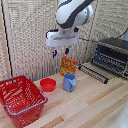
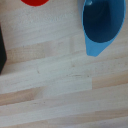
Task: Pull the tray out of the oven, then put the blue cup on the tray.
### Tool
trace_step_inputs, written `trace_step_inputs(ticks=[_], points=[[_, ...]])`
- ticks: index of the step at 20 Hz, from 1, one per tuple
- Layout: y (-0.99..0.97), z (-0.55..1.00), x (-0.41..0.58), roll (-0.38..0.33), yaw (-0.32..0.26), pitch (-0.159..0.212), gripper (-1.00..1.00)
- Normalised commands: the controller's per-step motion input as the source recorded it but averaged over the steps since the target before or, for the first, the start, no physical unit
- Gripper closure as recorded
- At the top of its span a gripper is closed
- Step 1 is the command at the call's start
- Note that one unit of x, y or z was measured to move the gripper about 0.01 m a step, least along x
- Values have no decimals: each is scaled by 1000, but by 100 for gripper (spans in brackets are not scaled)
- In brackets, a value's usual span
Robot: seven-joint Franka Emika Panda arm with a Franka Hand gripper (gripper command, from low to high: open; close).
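Observation:
The blue cup (image 1: 69, 82) stands upright on the wooden table, near the middle; the wrist view looks down into its open mouth (image 2: 102, 25). My gripper (image 1: 60, 51) hangs well above the table, up and a little to the exterior view's left of the cup, open with nothing between its blue fingertips. The oven (image 1: 113, 54) sits at the exterior view's right. The tray (image 1: 95, 73), a dark rack of thin bars, juts out low in front of the oven, right of the cup. One fingertip shows at the left edge of the wrist view.
A shallow red bowl (image 1: 48, 84) lies just left of the cup, and its edge shows in the wrist view (image 2: 35, 2). A red wire basket (image 1: 20, 97) stands at the front left. An orange packet (image 1: 68, 65) leans behind the cup. A reed screen backs the table.

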Motion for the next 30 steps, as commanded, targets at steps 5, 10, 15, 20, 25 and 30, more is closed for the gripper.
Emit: trace_step_inputs(ticks=[5,10,15,20,25,30], points=[[-315,82,-178,-293,137,-5,-100],[-351,91,-224,-296,128,0,-100],[-354,86,-223,-299,126,0,-100],[-353,63,-237,-316,118,0,-100],[-401,35,-229,-303,113,0,-100],[-538,-31,-118,-262,100,0,-100]])
